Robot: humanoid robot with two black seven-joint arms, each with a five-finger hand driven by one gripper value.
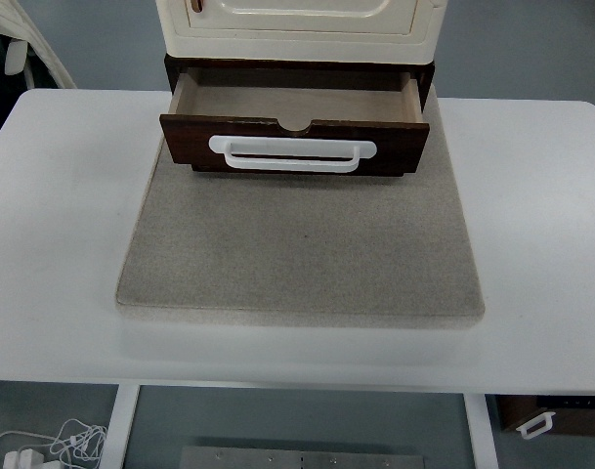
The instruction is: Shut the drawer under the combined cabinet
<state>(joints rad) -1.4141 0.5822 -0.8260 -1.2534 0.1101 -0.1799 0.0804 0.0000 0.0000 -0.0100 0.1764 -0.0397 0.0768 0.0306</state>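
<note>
1. The task has not started, as far as the view shows. The drawer (295,117) sits pulled well out from the base of the cabinet (299,24), at twelve o'clock on the worktop (53,215). Its inside is open to the camera and looks empty.

2. The drawer front is dark brown wood with a white handle (292,153) running across it, facing six o'clock, towards the robot.

3. The cabinet above the drawer is cream coloured. Only its lower part shows at the top edge of the view.

4. Neither robot arm is in the picture, so the state of the fingers on either hand cannot be told, and nothing is held in view.

5. What is left is the whole job: a hand has to reach the drawer front and push it towards twelve o'clock until it sits flush under the cabinet.

6. A grey mat (302,244) lies on the white worktop, spreading from under the cabinet down to about six o'clock. It is flat and bare, so the path to the drawer front looks clear.

7. Off the worktop, a tangle of white cable (53,445) lies on the floor at seven o'clock, and a second dark piece with a white handle (556,415) shows at five o'clock. Neither appears to stand in the way.
</note>
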